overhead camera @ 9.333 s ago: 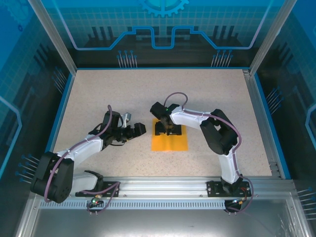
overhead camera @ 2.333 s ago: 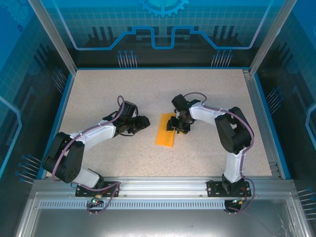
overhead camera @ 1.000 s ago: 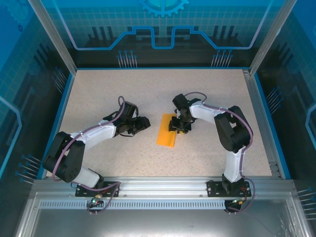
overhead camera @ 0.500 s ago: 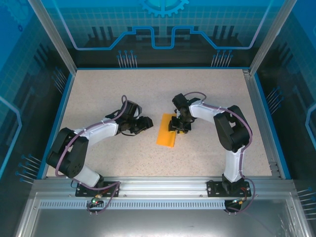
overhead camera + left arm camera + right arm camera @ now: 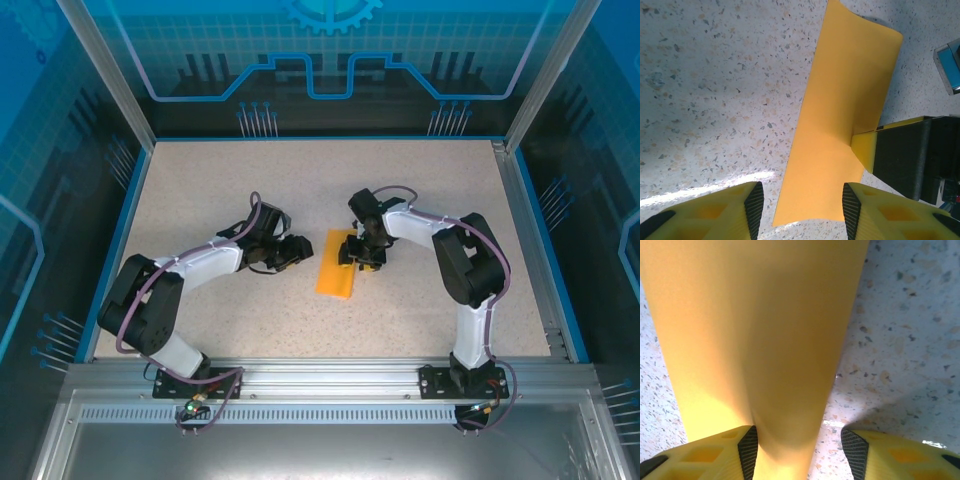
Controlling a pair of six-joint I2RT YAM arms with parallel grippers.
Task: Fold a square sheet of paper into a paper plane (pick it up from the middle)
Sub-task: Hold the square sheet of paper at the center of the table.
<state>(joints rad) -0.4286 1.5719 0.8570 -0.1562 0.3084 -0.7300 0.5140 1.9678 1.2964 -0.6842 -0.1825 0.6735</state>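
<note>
L gripper [image 5: 297, 252]: just left of the paper, jaws apart, nothing held. Orange paper [image 5: 336, 268], folded to a narrow strip, lies on the table [image 5: 200, 200] near ctr, between both grippers. R gripper [image 5: 799, 445]: at strip's right edge, jaws apart w/ paper partly between them, one finger [image 5: 747, 446] touching it, not clamped.

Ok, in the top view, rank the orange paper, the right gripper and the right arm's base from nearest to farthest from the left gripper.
From the left gripper:
1. orange paper, just to its right.
2. right gripper, at the paper's far edge.
3. right arm's base, at the table's near right edge.
</note>
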